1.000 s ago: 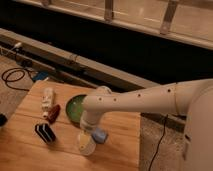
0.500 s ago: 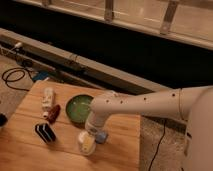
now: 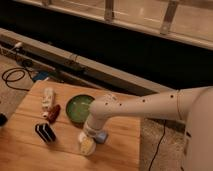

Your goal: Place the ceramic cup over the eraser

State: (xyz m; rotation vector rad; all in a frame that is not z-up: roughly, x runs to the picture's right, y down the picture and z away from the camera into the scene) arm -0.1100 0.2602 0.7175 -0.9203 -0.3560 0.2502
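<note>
- Cup (image 3: 87,146): lower centre of the frame, on the wooden table (image 3: 25,156), near its front edge. Not over the eraser.
- Gripper (image 3: 87,136): directly on top of the cup, arm reaching in from the right. Can't tell if it's clamped on the cup or released.
- Eraser (image 3: 45,132): flat on the table, left of the cup, clearly apart.
- Blue pad (image 3: 102,136): just right of the cup.
- Green bowl (image 3: 78,108): above the cup, touching nothing.
- Dark red cylinder (image 3: 53,113) and white bottle (image 3: 48,97): left of the bowl, side by side.
</note>
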